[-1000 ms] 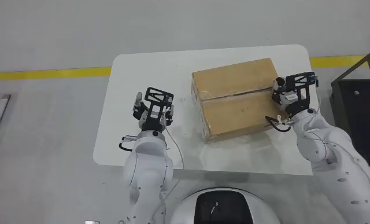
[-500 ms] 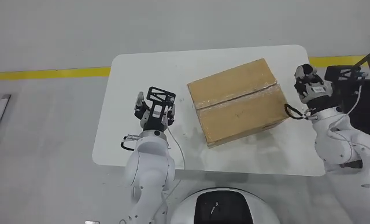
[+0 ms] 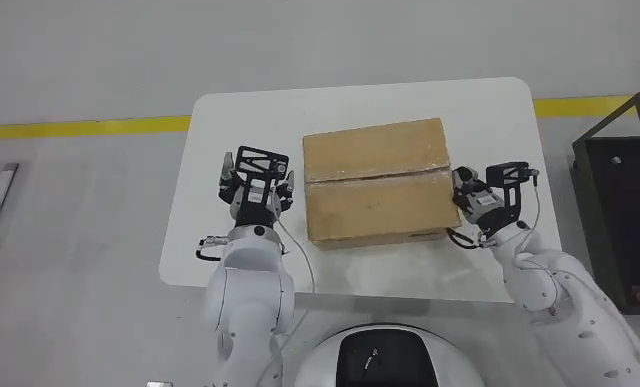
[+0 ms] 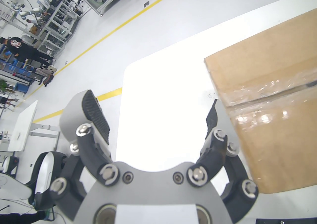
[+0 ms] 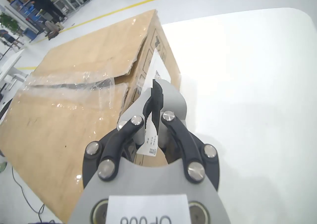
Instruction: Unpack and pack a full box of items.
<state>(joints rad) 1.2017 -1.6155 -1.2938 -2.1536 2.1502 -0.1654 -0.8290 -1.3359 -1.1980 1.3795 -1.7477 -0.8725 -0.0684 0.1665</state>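
Note:
A brown cardboard box (image 3: 375,182) lies in the middle of the white table (image 3: 250,117), square to its edges, with clear tape along the top seam (image 5: 71,84). The tape is torn and wrinkled at the right end, where a flap edge (image 5: 138,56) stands slightly lifted. My right gripper (image 3: 464,181) (image 5: 156,88) is shut, its tips against the box's right end face by a white label (image 5: 158,61). My left gripper (image 3: 258,169) (image 4: 153,111) is open over bare table beside the box's left end (image 4: 272,101), one finger (image 4: 213,116) close to that end.
A dark rack (image 3: 610,177) stands on the floor beyond the table's right edge. A yellow line (image 3: 90,127) runs across the floor behind. Bare table lies behind and in front of the box.
The box has slid left and turned back square to the table. My right gripper came back in from the table's right edge to the box's end. The left gripper shifted slightly left.

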